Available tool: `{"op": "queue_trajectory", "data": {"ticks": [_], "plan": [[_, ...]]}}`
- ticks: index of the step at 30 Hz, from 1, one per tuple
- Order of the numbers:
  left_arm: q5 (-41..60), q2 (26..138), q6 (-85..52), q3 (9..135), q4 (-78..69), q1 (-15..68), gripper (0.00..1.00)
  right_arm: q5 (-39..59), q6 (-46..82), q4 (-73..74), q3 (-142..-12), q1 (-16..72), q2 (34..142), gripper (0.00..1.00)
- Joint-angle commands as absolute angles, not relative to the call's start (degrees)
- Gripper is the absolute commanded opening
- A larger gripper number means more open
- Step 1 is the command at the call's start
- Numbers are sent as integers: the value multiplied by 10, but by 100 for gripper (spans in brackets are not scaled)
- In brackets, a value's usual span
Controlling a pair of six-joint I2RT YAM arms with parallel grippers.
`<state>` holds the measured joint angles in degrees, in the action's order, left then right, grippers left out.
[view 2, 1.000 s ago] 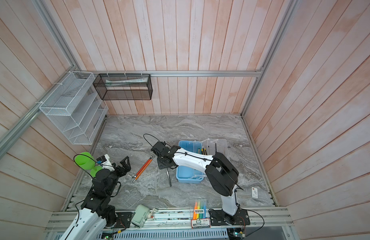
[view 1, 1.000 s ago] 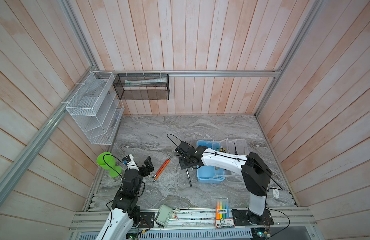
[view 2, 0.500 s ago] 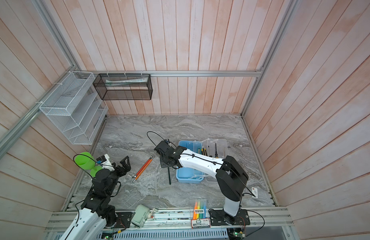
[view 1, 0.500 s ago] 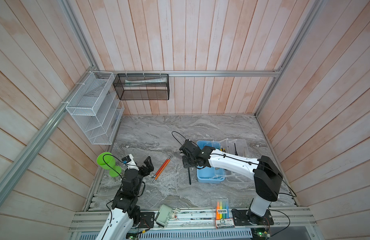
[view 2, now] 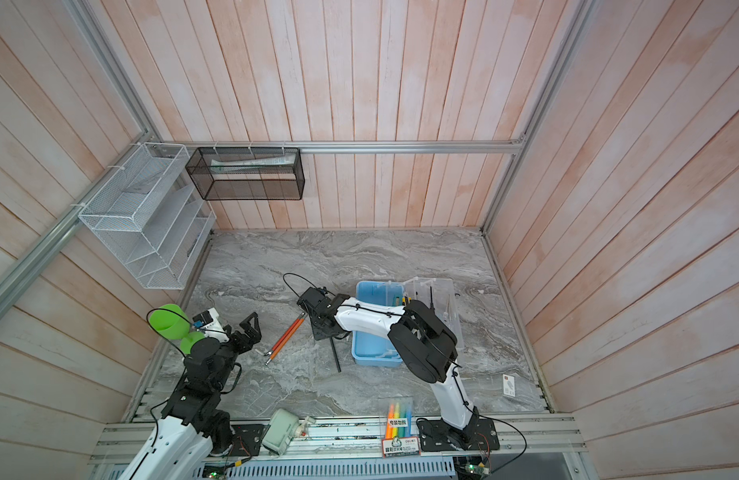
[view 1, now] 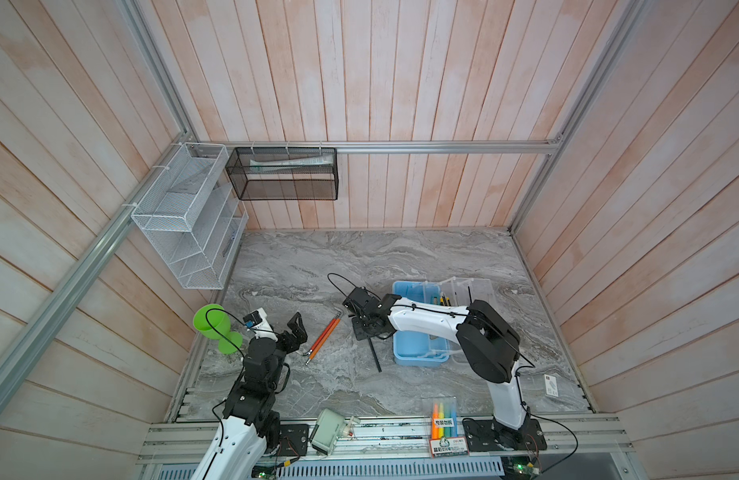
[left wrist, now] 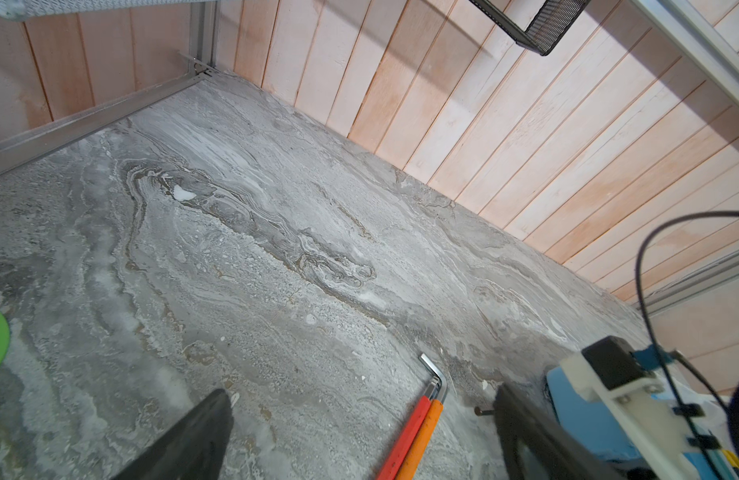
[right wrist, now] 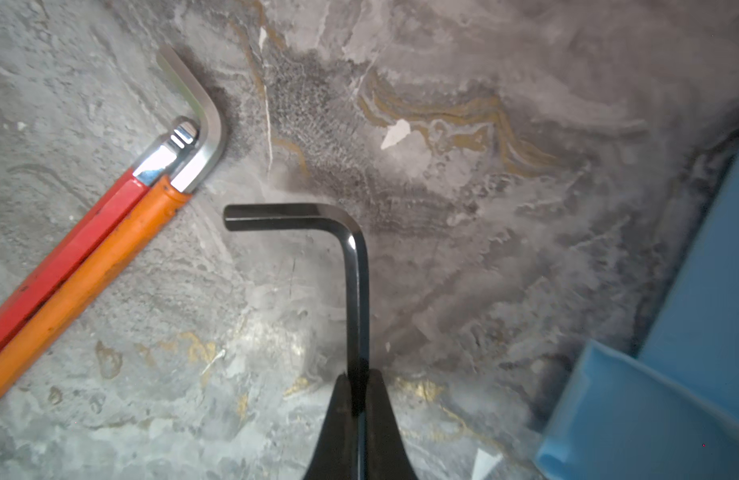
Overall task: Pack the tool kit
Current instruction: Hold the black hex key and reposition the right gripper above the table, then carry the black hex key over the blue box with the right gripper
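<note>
Right arm now reaches further out, black hex key (right wrist: pixel 356 270) clamped in its jaws, above counter (view 1: pixel 359 257) | left jaws spread wide | case (view 1: pixel 417 353) beside key, lid open | orange-handled keys (view 1: pixel 323 338) lie on counter

Both arms have glossy white shells on the long links and bulky matte black housings at the joints, the right arm (view 1: pixel 430 322) showing a large rounded black elbow (view 1: pixel 490 347). Thin black cables loop out from each wrist, and a small blue part sits on the white camera bracket of the left arm (view 1: pixel 257 361). Each base is a black plate bolted to the front rail
</note>
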<state>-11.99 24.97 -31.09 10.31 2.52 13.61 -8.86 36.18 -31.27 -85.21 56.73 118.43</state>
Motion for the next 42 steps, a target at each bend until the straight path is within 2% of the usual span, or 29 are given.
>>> {"op": "queue_trajectory", "data": {"ticks": [1, 5, 9, 11, 24, 31, 35, 41, 42], "plan": [[-112, 250, -302, 96, 15, 134, 100, -85, 348, -325, -878, 563, 1200, 0], [-113, 250, -303, 96, 16, 134, 100, -80, 345, -330, -882, 563, 1214, 0], [-113, 250, -302, 96, 15, 134, 100, -78, 347, -337, -884, 563, 1218, 21], [-113, 250, -302, 96, 15, 134, 100, -74, 345, -340, -884, 563, 1217, 28], [-113, 251, -302, 96, 14, 134, 100, -48, 349, -367, -844, 584, 1197, 31], [-113, 251, -303, 96, 15, 134, 100, -51, 356, -394, -833, 596, 1208, 30], [-113, 251, -302, 96, 15, 134, 100, -53, 359, -397, -826, 595, 1213, 20], [-112, 251, -302, 96, 15, 134, 100, -77, 368, -414, -831, 595, 1220, 0], [-112, 251, -302, 95, 14, 134, 100, -77, 369, -413, -832, 595, 1219, 0]]}}
